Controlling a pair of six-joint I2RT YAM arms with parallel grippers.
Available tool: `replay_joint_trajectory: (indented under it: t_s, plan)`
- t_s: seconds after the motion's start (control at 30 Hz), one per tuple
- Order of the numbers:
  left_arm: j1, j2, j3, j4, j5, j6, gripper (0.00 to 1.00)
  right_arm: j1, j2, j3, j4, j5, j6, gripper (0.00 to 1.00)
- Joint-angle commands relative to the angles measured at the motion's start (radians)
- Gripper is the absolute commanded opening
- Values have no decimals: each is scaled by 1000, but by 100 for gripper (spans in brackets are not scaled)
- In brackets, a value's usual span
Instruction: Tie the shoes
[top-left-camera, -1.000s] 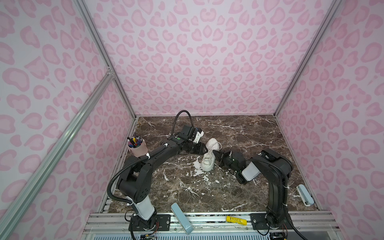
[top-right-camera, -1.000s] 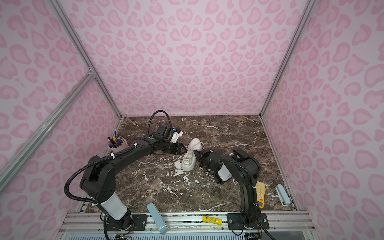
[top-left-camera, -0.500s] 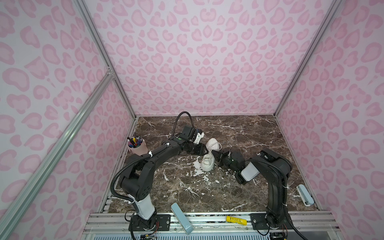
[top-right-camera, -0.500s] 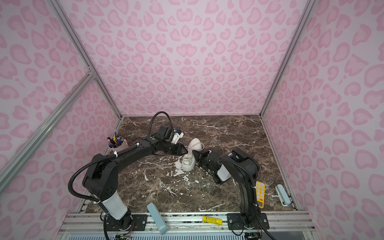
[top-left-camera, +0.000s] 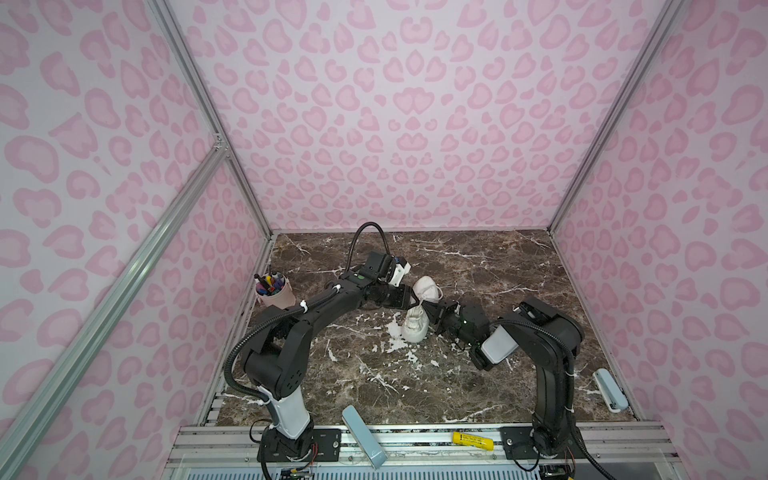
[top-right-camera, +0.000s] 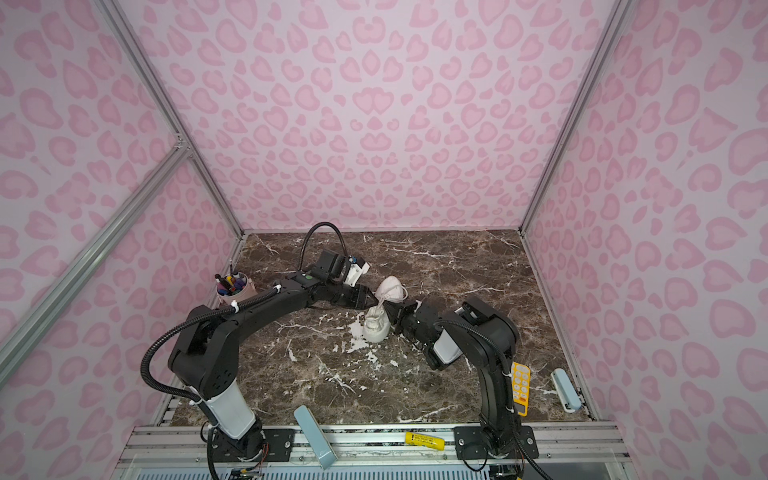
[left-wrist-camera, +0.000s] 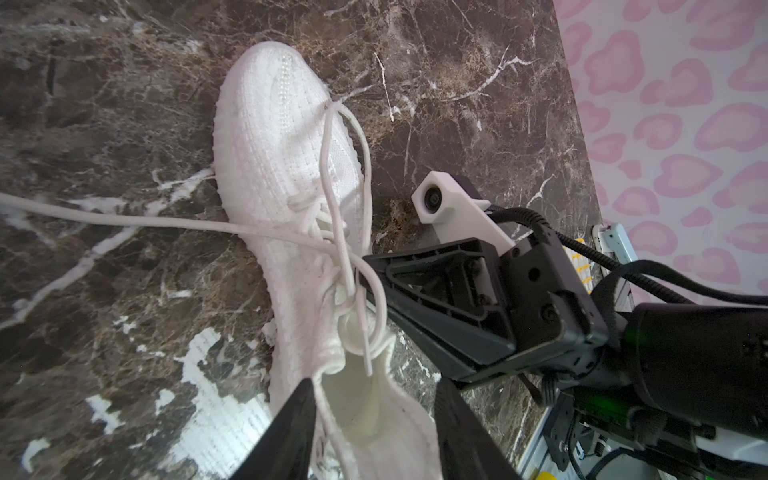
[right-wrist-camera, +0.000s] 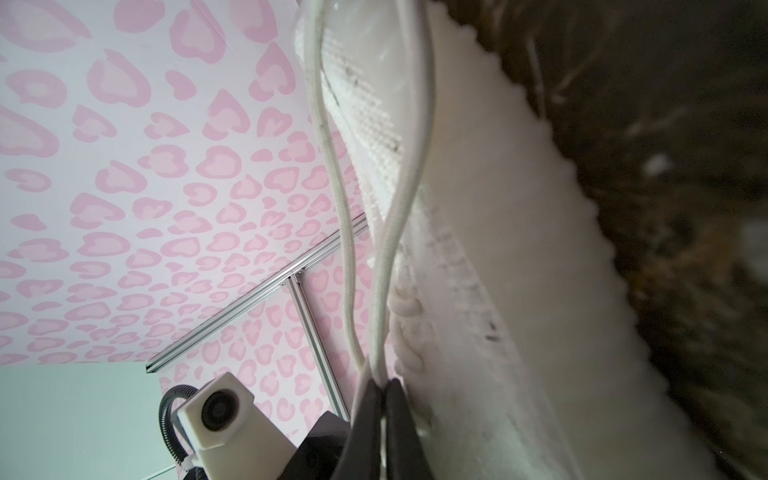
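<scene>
A white sneaker (top-left-camera: 415, 328) (top-right-camera: 378, 328) lies mid-table, toe toward the back. My left gripper (top-left-camera: 410, 297) (top-right-camera: 371, 297) comes in from the left. In the left wrist view its jaws (left-wrist-camera: 376, 411) straddle the heel collar of the shoe (left-wrist-camera: 282, 145) and stand half open. My right gripper (top-left-camera: 429, 310) (top-right-camera: 391, 310) (left-wrist-camera: 365, 266) reaches in from the right and is shut on a lace loop (right-wrist-camera: 345, 249) beside the shoe's side (right-wrist-camera: 478, 249), where its tips (right-wrist-camera: 380, 386) pinch two strands. One long lace (left-wrist-camera: 124, 220) trails off across the marble.
A pink cup of pens (top-left-camera: 274, 291) stands at the left wall. A blue-grey block (top-left-camera: 363, 432) and a yellow marker (top-left-camera: 471, 440) lie on the front rail. A pale blue device (top-left-camera: 609, 390) and a yellow remote (top-right-camera: 519, 386) lie at the right edge.
The left arm's elbow has shifted slightly. The shoe and both grippers stay about where they were.
</scene>
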Motion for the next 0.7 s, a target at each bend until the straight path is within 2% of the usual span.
replay_joint_trajectory:
  t_s: [0.0,0.53,0.57,0.67]
  plan:
    - [-1,16,16,19,23,-7,46,0,7,-5,39,-1,18,6]
    - [-9,57,30,44,37,-22,38,5,28,-4,76,0,35,6]
    - [-9,61,30,46,37,-22,34,4,28,-3,77,0,35,6]
    - [-11,68,33,44,36,-25,30,4,31,-3,82,0,37,6]
